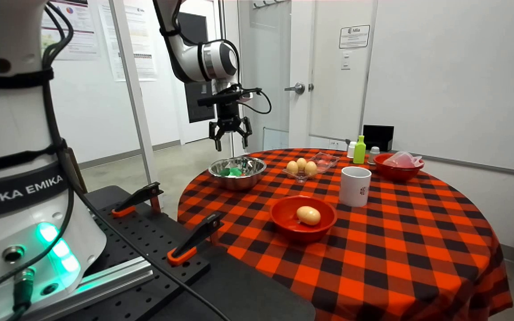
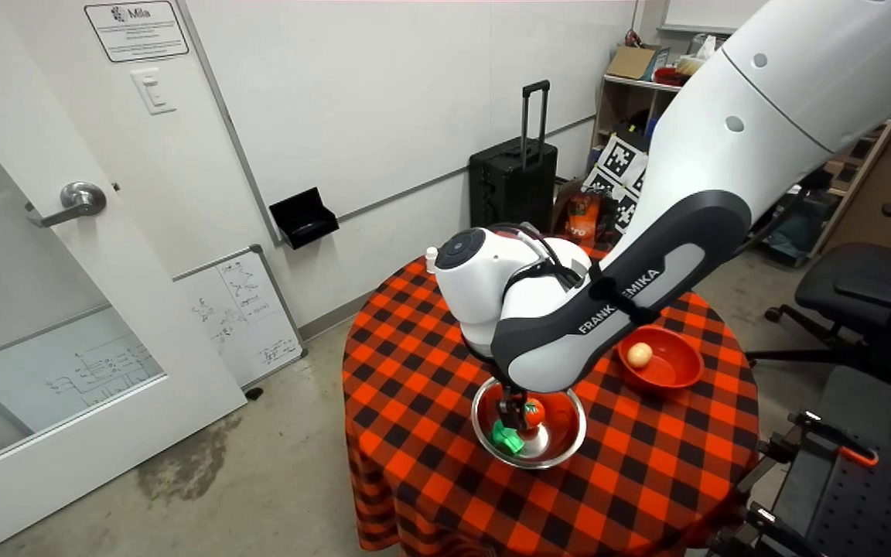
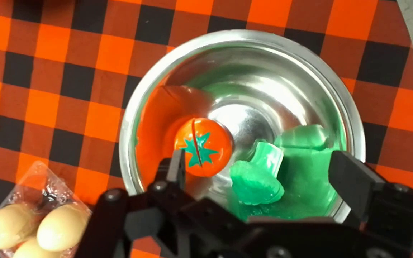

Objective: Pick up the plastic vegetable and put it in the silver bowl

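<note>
The plastic vegetable is a bright green broccoli-like lump [image 3: 256, 184] with a short stem. It lies inside the silver bowl [image 3: 240, 37] and also shows in both exterior views [image 1: 232, 172] [image 2: 506, 439]. The shiny metal bowl stands near the table edge in both exterior views [image 1: 239, 182] [image 2: 532, 465]. A red toy tomato [image 3: 206, 143] with a green star lies beside the vegetable in the bowl. My gripper [image 1: 231, 145] is open and empty above the bowl. In the wrist view its fingers [image 3: 258, 161] are wide apart, with the vegetable below and between them.
Tan eggs [image 1: 301, 166] sit in a clear carton beside the bowl. A red bowl [image 1: 283, 225] with one egg [image 1: 308, 216] stands nearer. A white mug [image 1: 355, 186], a green bottle [image 1: 359, 151] and another red bowl [image 1: 397, 173] stand farther along the checked table.
</note>
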Tool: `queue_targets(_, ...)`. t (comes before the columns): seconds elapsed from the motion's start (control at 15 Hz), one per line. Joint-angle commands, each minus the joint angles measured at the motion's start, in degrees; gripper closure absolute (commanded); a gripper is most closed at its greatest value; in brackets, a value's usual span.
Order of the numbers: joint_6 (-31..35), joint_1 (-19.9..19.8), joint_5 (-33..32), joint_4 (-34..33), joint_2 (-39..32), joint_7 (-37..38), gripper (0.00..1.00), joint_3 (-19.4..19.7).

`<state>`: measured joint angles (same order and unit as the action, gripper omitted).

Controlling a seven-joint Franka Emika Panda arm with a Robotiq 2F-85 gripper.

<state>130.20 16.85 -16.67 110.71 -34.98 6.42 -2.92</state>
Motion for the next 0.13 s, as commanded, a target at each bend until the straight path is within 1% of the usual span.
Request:
queue_targets(0.0, -0.2, -0.3, -0.2, -0.2, -0.1, 0.1, 0.0, -0.3)
queue_targets(0.07, -0.2, -0.3, -0.2, -0.2, -0.1, 0.1, 0.0, -0.3)
